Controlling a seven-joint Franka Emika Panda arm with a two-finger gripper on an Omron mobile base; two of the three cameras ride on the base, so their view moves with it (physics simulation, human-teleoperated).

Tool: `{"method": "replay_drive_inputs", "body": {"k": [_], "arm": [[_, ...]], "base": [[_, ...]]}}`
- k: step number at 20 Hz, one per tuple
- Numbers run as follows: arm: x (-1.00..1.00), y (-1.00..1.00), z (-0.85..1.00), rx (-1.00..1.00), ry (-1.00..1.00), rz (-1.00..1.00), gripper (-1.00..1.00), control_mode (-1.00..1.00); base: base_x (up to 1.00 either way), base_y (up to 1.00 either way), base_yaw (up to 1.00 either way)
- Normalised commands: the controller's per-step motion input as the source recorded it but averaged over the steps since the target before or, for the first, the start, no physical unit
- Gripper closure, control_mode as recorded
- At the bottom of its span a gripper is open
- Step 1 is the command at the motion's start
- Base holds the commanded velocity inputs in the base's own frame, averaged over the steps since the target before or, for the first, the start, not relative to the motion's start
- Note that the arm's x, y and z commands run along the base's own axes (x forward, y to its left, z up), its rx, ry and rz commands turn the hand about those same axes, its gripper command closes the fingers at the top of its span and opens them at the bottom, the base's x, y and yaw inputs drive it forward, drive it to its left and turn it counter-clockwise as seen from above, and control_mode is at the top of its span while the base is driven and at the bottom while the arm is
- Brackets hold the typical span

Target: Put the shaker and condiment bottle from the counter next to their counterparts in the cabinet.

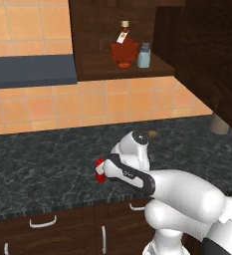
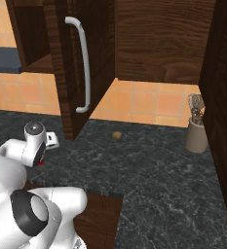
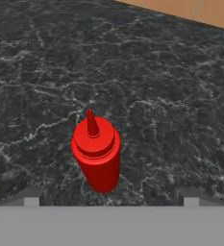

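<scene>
The condiment bottle [image 3: 97, 154], all red with a pointed nozzle, stands upright on the black marbled counter [image 3: 171, 96]. My gripper [image 3: 109, 197] hovers above it, open, one fingertip on each side of the bottle and nothing between them. In the left base view the condiment bottle [image 1: 99, 171] peeks out left of my hand, near the counter's front edge. The cabinet [image 1: 112, 72] is open above; on its shelf stand the counterparts, a red-brown flask [image 1: 123, 49] and a pale blue shaker [image 1: 144, 56]. The shaker from the counter is out of view.
The open cabinet door [image 2: 73, 73] with its silver handle [image 2: 84, 68] hangs over the counter to my right. A small brown lump [image 2: 117, 135] lies near the tiled wall. A beige utensil holder [image 2: 196, 132] stands at the far right. Drawers [image 1: 43, 221] run below the counter.
</scene>
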Motion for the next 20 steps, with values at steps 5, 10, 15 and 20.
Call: {"method": "replay_drive_inputs", "body": {"k": [5,10,15,20], "arm": [[0.14,0.12,-0.28,0.0,0.0,0.0,-1.0,-1.0],[0.0,0.12,-0.15,0.0,0.0,0.0,-1.0,-1.0],[0.01,0.0,-0.01,0.0,0.0,0.0,-1.0,-1.0],[0.08,0.0,0.0,0.0,0.0,0.0,-1.0,-1.0]], "base": [[0.0,0.0,0.0],[0.0,0.0,0.0],[0.0,0.0,0.0],[0.0,0.0,0.0]]}}
